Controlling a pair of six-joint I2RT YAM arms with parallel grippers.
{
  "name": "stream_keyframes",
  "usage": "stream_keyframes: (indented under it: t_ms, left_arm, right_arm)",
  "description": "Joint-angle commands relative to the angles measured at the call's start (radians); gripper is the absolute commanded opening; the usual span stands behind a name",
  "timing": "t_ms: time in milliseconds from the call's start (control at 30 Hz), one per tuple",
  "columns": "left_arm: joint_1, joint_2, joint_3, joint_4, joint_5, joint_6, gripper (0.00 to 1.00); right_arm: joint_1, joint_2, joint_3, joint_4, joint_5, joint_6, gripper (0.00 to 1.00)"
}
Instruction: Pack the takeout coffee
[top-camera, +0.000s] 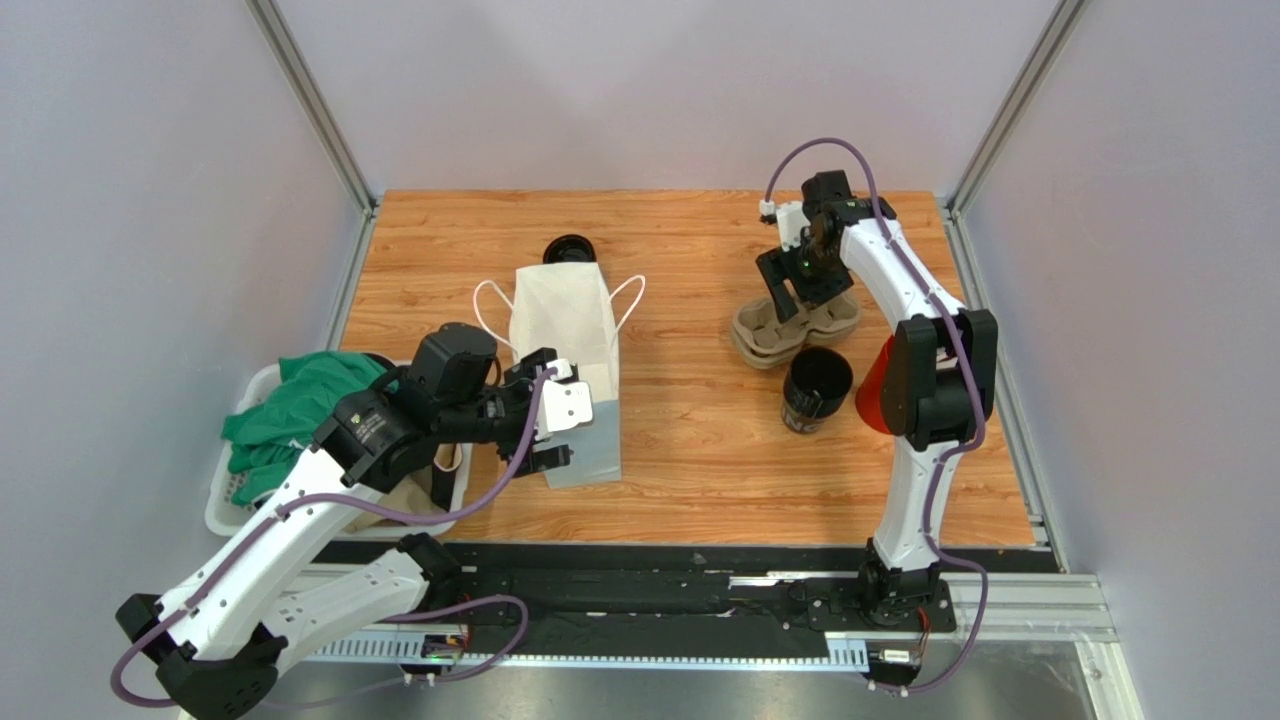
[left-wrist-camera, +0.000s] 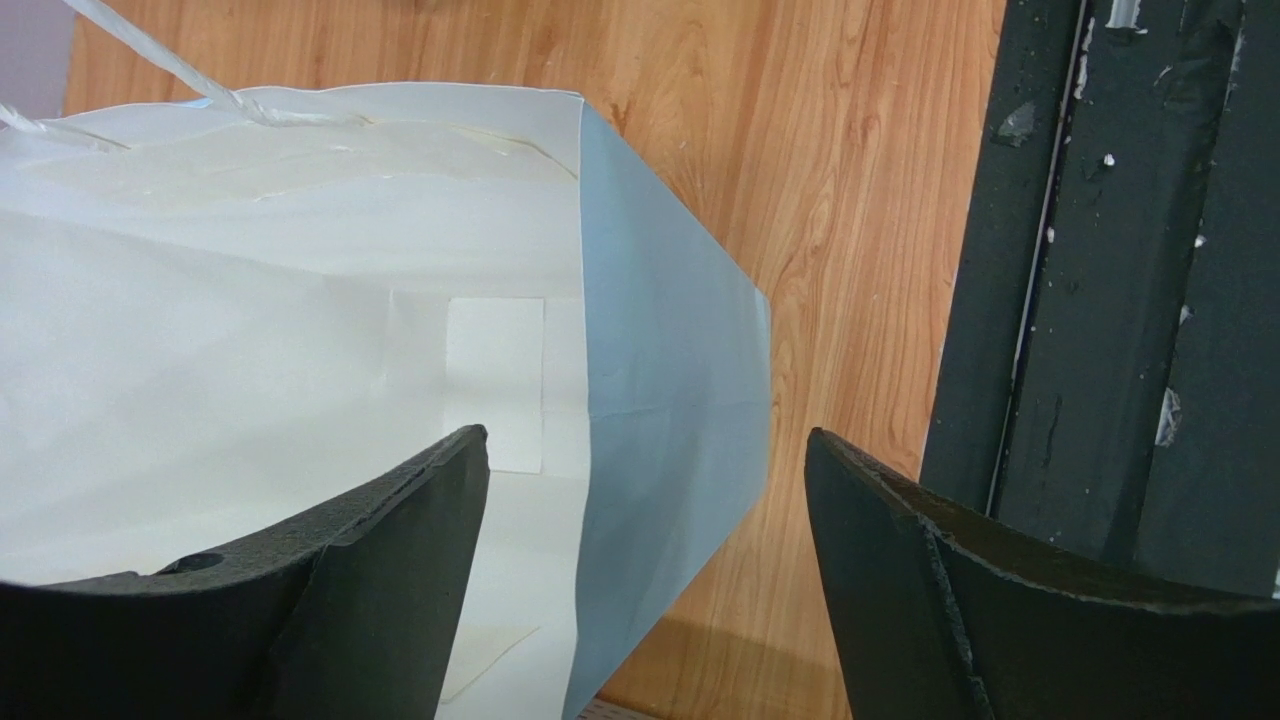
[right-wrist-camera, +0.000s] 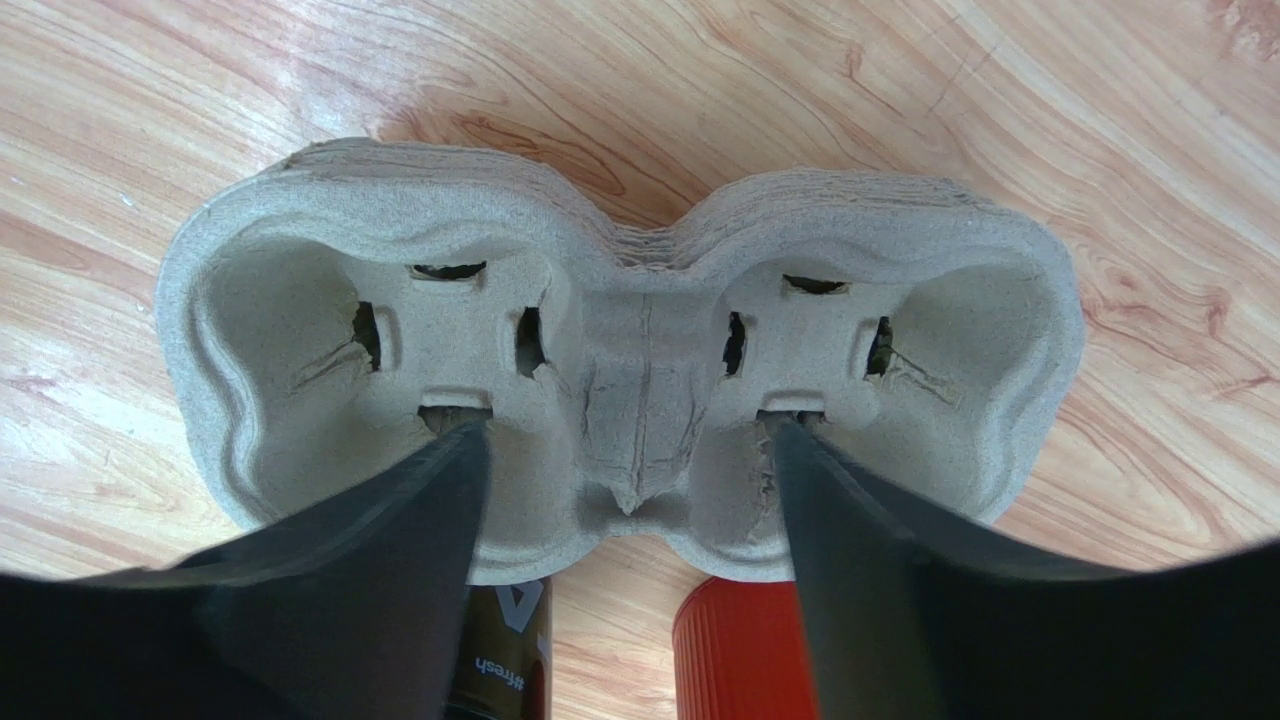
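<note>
Straddling white paper bag's (left-wrist-camera: 661, 375) side wall, left of bench centre, left gripper (left-wrist-camera: 646, 450) is spread, pinching nothing. Right gripper (right-wrist-camera: 624, 435) is spread over cardboard cup tray (right-wrist-camera: 962, 375), right rear. Takeout coffee (top-camera: 819, 390): short black cylinder, black top, pale side print, upright just before tray, beside red cup (top-camera: 869, 387).
</note>
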Motion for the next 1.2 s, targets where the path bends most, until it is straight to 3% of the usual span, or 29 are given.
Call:
stream_keyframes:
  t_ms: [0,133,500,800,867,1167]
  left_arm:
    - [-0.004,-0.019,-0.009,0.042,-0.015,0.007,0.86]
    - [-0.004,-0.034,-0.012,0.063,-0.023,-0.003,0.87]
    - [-0.005,-0.053,-0.024,0.089,-0.06,-0.016,0.87]
    - [-0.005,-0.059,-0.041,0.109,-0.073,-0.023,0.87]
    - [-0.005,-0.059,-0.04,0.108,-0.075,-0.023,0.87]
    - [-0.004,-0.067,-0.06,0.123,-0.083,-0.03,0.87]
  right_arm:
    - [0.004,0.004,0.01,0.013,0.014,-0.002,0.68]
    - [0.004,0.013,0.012,0.016,0.011,0.001,0.6]
    - [0.003,0.033,0.006,0.017,0.022,0.008,0.6]
    - [0.004,0.021,-0.001,0.019,0.003,0.01,0.41]
    - [0.004,0.019,-0.001,0.02,-0.003,0.011,0.32]
    - [0.004,-0.018,0.015,0.016,-0.03,0.011,0.25]
